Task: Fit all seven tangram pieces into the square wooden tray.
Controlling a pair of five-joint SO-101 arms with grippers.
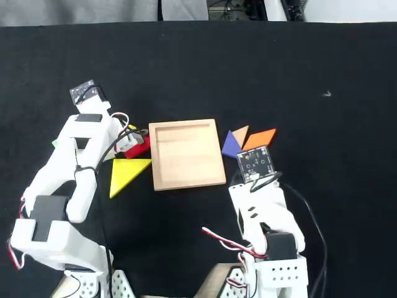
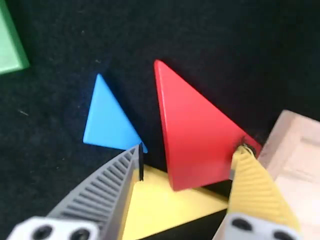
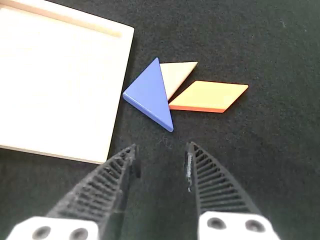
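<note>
- Left end effector [image 2: 190, 154] sits lowest, its fingers spread wide either side of one corner of the red triangle [image 2: 192, 125] and gripping nothing. The yellow finger tip touches that corner, and the grey one is just beside the light-blue triangle [image 2: 107, 117].
- Red's near edge meets the yellow triangle [image 2: 165, 205]; I cannot tell whether it overlaps it. A green piece [image 2: 10, 45] lies well apart.
- All seven pieces lie on the black counter [image 1: 310, 74], outside the wooden tray [image 1: 186, 155], which holds none.
- They look thin, stiff, light and smooth-painted. Lying flat, they probably need pinching across opposite edges, and a slanted side may slip out.
- Left arm stretches forward beside the tray, wrist bent down over the red piece.
- Right end effector [image 3: 161, 150] hangs moderately open and holding nothing, short of the violet-blue triangle [image 3: 150, 92], tan triangle [image 3: 177, 72] and orange parallelogram [image 3: 210, 95]. Its arm is folded close to its base.
</note>
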